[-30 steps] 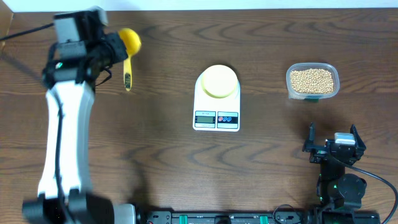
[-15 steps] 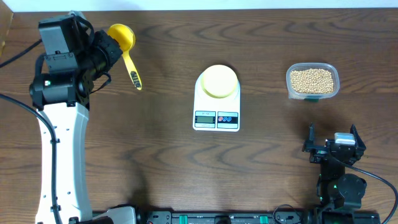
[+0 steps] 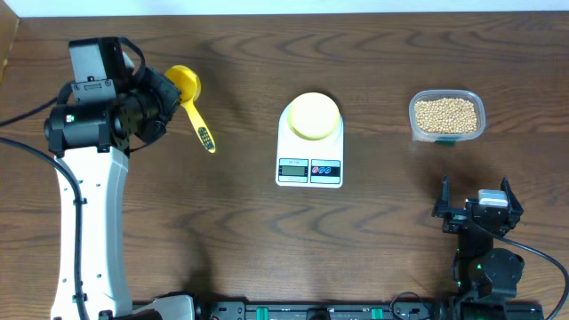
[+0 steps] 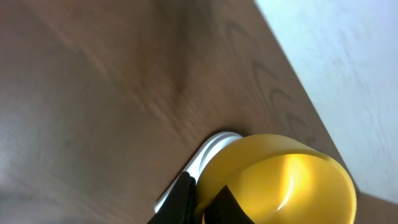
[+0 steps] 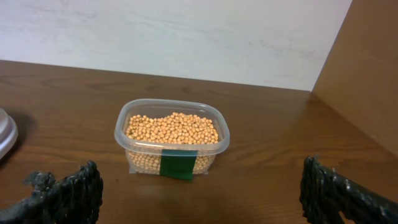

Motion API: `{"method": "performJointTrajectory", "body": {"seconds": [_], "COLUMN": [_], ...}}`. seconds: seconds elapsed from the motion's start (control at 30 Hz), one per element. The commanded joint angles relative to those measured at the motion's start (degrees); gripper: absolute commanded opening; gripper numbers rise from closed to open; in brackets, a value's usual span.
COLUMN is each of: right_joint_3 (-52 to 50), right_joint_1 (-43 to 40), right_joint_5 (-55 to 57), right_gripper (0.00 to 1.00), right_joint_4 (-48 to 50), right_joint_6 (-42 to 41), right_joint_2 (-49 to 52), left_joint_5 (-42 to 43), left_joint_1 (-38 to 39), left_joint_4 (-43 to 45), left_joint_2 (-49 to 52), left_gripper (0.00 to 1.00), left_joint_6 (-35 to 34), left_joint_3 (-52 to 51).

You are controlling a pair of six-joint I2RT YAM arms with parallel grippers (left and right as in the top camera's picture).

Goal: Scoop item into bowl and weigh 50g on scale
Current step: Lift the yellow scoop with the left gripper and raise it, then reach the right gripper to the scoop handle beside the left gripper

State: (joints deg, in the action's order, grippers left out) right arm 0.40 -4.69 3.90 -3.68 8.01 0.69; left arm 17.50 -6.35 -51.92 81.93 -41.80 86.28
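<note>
Starting at the near edge of the counter: right gripper at the near right, above its folded arm. Jaws spread wide, nothing between them. Faces the tub from well apart.

Moving to mid-counter: scale, white, lying flat at centre, display and three round buttons toward the near edge. Carries the bowl, pale yellow, seated upright on the far part of the platform. Display digits too small to read.

Farther right, about level with the bowl: the clear tub, green label on its near wall. Holds the beans, tan, heaped to just under the rim. Stands well apart from the scale.

Slightly farther still, at the far left: left gripper, jaws closed on the yellow measuring spoon just beside its cup. Cup toward the far edge, handle slanting down toward the near right. Fills the lower part of the left wrist view with the cup, dark fingertips just beside it. Well apart from scale, bowl and tub.
</note>
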Motion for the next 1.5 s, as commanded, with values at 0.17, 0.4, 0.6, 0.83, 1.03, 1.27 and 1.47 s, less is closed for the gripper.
{"method": "performJointTrajectory", "body": {"seconds": [0.17,0.4,0.6,0.83,1.03,1.27,1.47], "right_joint_3": [-0.1,-0.1,-0.1,0.2,7.3,22.8,37.0], "right_joint_1": [0.3,0.3,0.4,0.4,0.4,0.5,4.3], "right_joint_5": [0.5,-10.0,-23.0,-34.4,-43.8,-57.8,-66.0], "right_gripper": [0.99,0.99,0.99,0.99,0.99,0.99,0.99], "right_joint_4": [-0.2,1.3,0.9,8.7,16.3,17.0,20.3], "right_joint_6": [0.4,-4.1,-8.8,-20.1,-29.9,-30.6,-33.8], "right_joint_2": [-0.3,-0.3,-0.1,1.9,15.6,37.2,57.6], "left_joint_5": [-5.3,-7.5,-7.7,-7.7,-7.7,-7.7,-7.7], "left_joint_1": [1.3,3.7,4.2,4.7,7.5,11.0,13.2], "left_joint_4": [-4.6,-4.3,-4.1,-2.8,-0.9,2.7,4.7], "left_joint_2": [0.4,0.6,0.8,1.1,2.5,3.9,3.9], "left_gripper": [0.08,0.08,0.08,0.08,0.08,0.07,0.08], "left_joint_6": [-12.8,-14.3,-15.5,-24.9,-26.1,-28.3,-28.6], "left_joint_3": [0.2,0.2,0.2,0.2,0.2,0.2,0.2]}}
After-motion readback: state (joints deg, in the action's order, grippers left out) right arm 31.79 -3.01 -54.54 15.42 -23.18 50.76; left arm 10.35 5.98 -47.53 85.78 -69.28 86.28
